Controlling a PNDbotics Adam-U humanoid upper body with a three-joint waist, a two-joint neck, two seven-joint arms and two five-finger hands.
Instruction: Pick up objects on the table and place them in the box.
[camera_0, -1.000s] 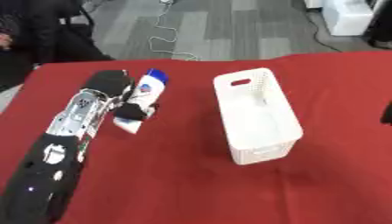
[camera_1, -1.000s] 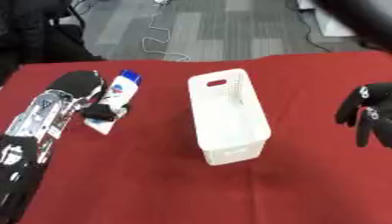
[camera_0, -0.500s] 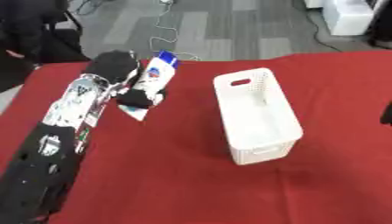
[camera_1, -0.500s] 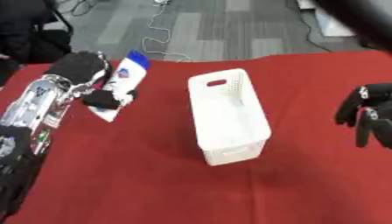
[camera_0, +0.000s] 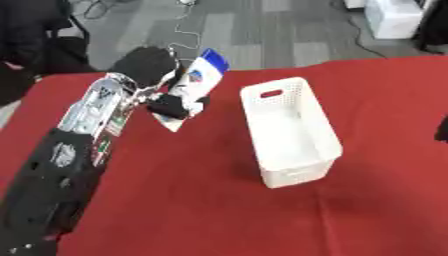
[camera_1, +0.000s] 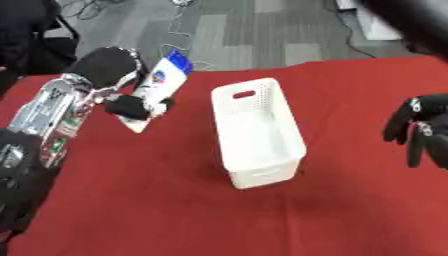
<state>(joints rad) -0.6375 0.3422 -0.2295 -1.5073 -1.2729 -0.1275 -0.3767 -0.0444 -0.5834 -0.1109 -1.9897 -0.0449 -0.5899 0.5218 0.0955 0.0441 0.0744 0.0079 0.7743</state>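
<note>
While your left hand (camera_0: 166, 102) is curled round the bottle (camera_0: 194, 80), the bottle stands out from the top of the grip, tilted with its blue cap (camera_0: 213, 55) up and away from you, toward the table's far edge. Its white body with a round blue and red label sits against the dark fingers (camera_0: 175, 106), which wrap its lower part; a pale flat edge shows just under the hand, and you cannot tell from these views whether that is part of the bottle or something else. Hand and bottle are over the far left part of the red table (camera_0: 175, 200), near its far edge. The bottle's lower end is clear of the cloth.

Your left arm (camera_0: 79, 135) runs in from the near left corner, black low down and silver nearer the wrist.

Right of the hand, apart from it, stands the white box (camera_0: 289, 132), long and perforated, with a handle slot in its far end wall. It looks empty. The bottle is outside it, beside its far left corner.

Your right hand (camera_1: 420, 132) shows at the table's right edge, well apart from the box, fingers relaxed and pointing sideways, holding nothing.
</note>
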